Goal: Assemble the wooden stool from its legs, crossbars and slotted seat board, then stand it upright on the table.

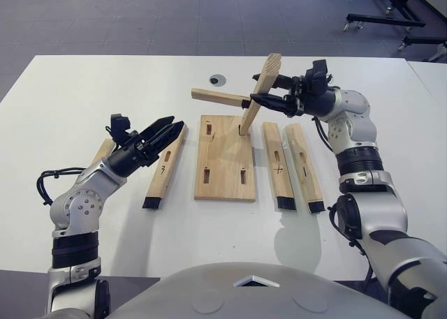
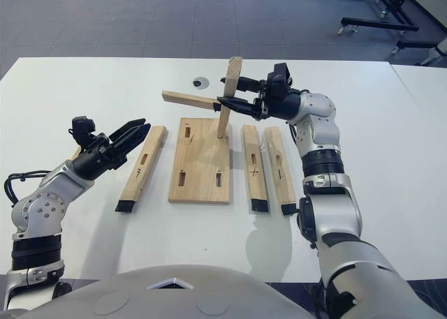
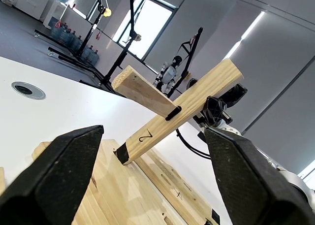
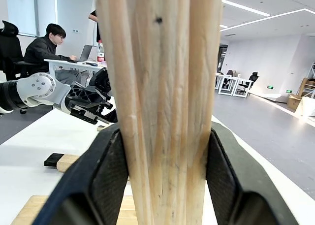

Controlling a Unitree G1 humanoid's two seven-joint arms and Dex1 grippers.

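The slotted seat board (image 1: pixel 222 167) lies flat mid-table. My right gripper (image 1: pixel 260 92) is shut on a wooden leg (image 1: pixel 264 82) that leans with its dark foot at the board's far right slot. A crossbar (image 1: pixel 218 98) sticks through that leg and points left. From the right wrist, the leg (image 4: pixel 162 102) sits clamped between both fingers (image 4: pixel 106 185). My left gripper (image 1: pixel 174 125) hangs open well above the table near a loose leg (image 1: pixel 165 167) left of the board. In the left wrist view the held leg (image 3: pixel 197 99) and crossbar (image 3: pixel 142 89) stand beyond its open fingers (image 3: pixel 54 180).
Two more legs (image 1: pixel 277 164) (image 1: pixel 304 167) lie side by side right of the board. Another wooden piece (image 1: pixel 103 150) is partly hidden under my left arm. A round cable hole (image 1: pixel 218 79) lies behind the board. The table's near edge runs well in front of the legs' dark ends.
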